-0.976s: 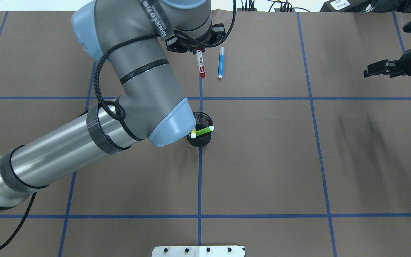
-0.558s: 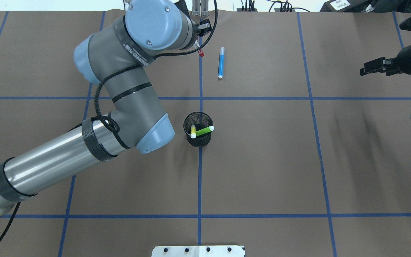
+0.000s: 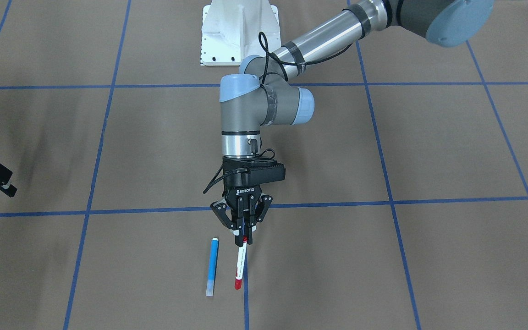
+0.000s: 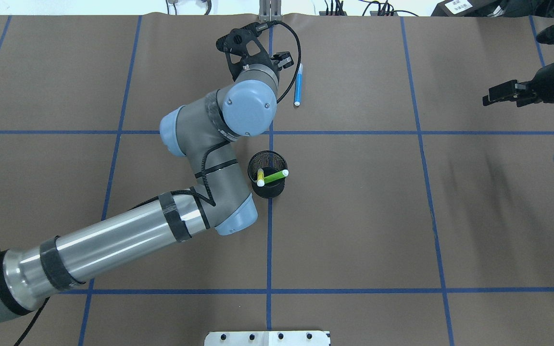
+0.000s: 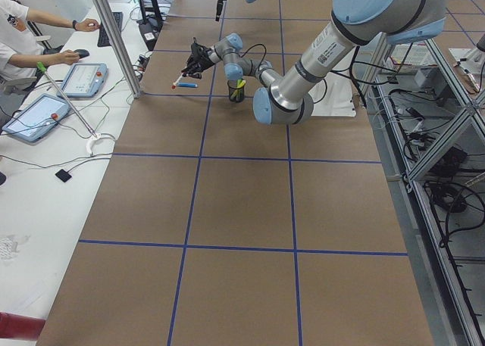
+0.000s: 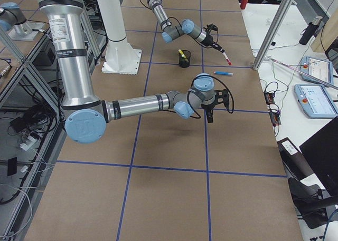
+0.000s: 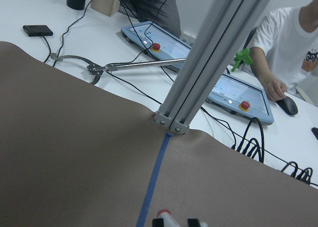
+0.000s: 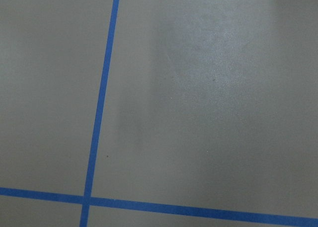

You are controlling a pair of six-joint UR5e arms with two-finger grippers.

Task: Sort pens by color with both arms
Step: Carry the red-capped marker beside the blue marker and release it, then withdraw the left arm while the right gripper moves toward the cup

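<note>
My left gripper [image 3: 244, 228] is shut on the near end of the white-barrelled pen with red ends [image 3: 240, 263]. It holds the pen tilted, pointing toward the table's far edge. The pen's red tip [image 7: 164, 213] shows at the bottom of the left wrist view. In the overhead view my left wrist [image 4: 248, 103] hides this pen. The blue pen [image 4: 298, 85] lies on the table just right of the gripper. The yellow pen [image 4: 260, 177] and the green pen [image 4: 275, 176] stand in the black mesh cup [image 4: 266, 190]. My right gripper [image 4: 491, 96] is open and empty at the far right.
The white pedestal base [image 4: 267, 338] is at the near edge. An aluminium post [image 7: 208, 58] stands at the far edge on the centre line. Operators' tablets [image 7: 238, 95] and cables lie beyond it. Blue tape lines [image 8: 99, 113] grid the brown table.
My left arm has folded lower and its wrist has turned, so the gripper now points the red-ended pen toward the far edge. My right gripper has drifted slightly left.
</note>
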